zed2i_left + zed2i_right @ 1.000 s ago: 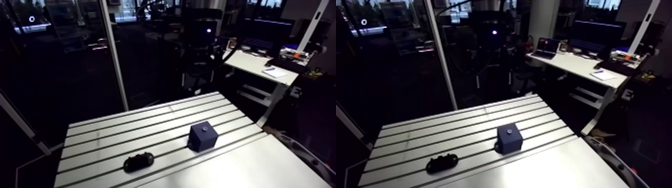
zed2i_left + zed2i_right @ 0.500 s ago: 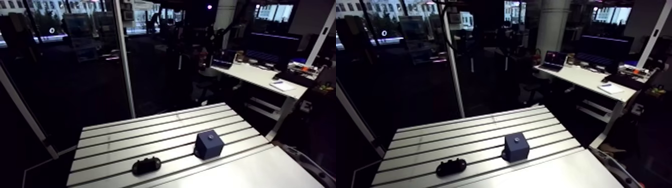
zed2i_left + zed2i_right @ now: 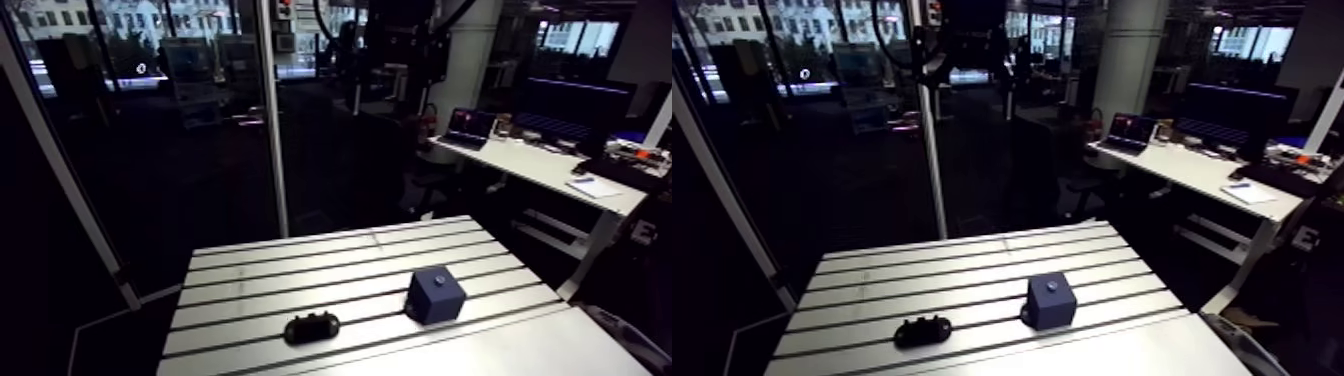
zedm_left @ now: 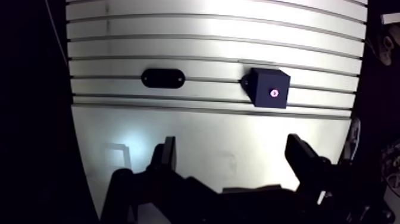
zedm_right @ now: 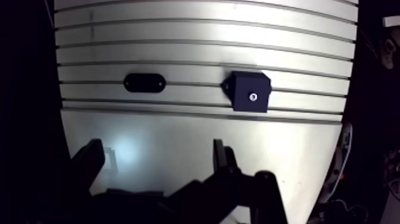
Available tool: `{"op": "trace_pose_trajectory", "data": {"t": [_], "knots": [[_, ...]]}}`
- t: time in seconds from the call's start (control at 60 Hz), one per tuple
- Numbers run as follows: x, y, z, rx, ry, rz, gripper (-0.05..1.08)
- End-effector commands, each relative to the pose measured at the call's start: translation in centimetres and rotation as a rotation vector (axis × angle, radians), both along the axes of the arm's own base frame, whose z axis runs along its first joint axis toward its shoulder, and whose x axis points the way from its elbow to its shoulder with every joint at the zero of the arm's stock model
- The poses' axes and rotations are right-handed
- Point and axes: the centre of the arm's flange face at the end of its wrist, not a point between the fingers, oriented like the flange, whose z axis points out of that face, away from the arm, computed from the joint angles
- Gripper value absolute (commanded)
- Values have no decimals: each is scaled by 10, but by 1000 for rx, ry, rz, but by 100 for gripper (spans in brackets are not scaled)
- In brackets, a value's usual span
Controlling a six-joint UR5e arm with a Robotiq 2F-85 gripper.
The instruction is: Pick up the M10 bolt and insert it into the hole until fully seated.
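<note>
A dark blue block stands on the slotted table, with a small round bolt head in its top face. To its left lies a black oblong piece, in the same slot line; I cannot make out a bolt on it. In the wrist view my gripper hangs high above the table's smooth front plate, open, with nothing between its fingers. Both the block and the black piece lie ahead of the gripper, the block ahead of one finger and the piece ahead of the other.
A smooth unslotted plate forms the table's front part. The table's edges drop off on both sides. A pale upright post stands behind the back edge.
The arm view has shifted and turned between the earlier pictures and now, so the camera has moved. The block and the black piece keep their places on the table.
</note>
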Motion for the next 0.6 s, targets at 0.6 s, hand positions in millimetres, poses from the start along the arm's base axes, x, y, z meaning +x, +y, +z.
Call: {"op": "trace_pose_trajectory", "data": {"t": [0.6], "knots": [[-8,-40,-23,11,-3,11,1]]}}
